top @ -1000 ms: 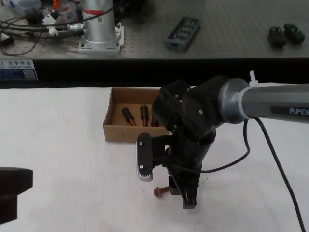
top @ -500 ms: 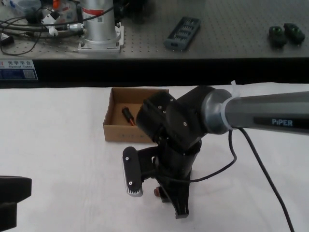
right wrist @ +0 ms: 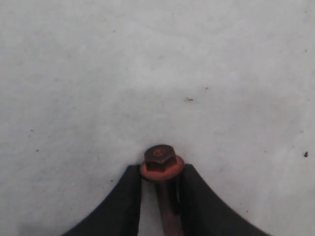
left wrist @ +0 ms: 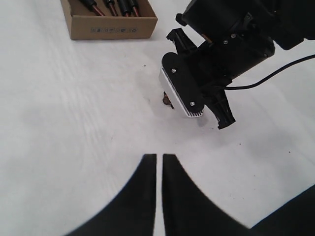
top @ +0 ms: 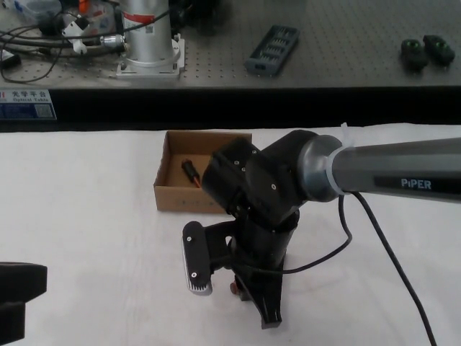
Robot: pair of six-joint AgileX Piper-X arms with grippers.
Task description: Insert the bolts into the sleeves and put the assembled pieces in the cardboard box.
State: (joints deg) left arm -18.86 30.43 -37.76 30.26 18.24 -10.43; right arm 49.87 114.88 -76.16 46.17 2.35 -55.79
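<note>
The right claw [top: 232,299] hangs over the white-covered bench [top: 86,216], about midway along it and close to the near edge, pointing steeply down so that its two fingers straddle a rusty hex-head bolt [right wrist: 161,162] lying flat on the cover. The bolt's shank runs back between the fingers and its flanged head sits just at their tips, which suits a pinch across the shank. A sliver of bench shows between one finger and the shank, so the claw looks narrow but not clamped; the grasp seems about to be made. The cardboard box [top: 184,200] stands farther toward the far edge, just beyond this arm's wrist, with its open top up. It holds assembled pieces [left wrist: 110,6], bolts in dark sleeves, laid side by side. It is near enough that a finished piece has only a short way to go. The left claw [left wrist: 159,157] hovers by the near left corner, well apart from the bolt, its fingers drawn almost together with nothing between them, probably parked to leave the other arm room.
</note>
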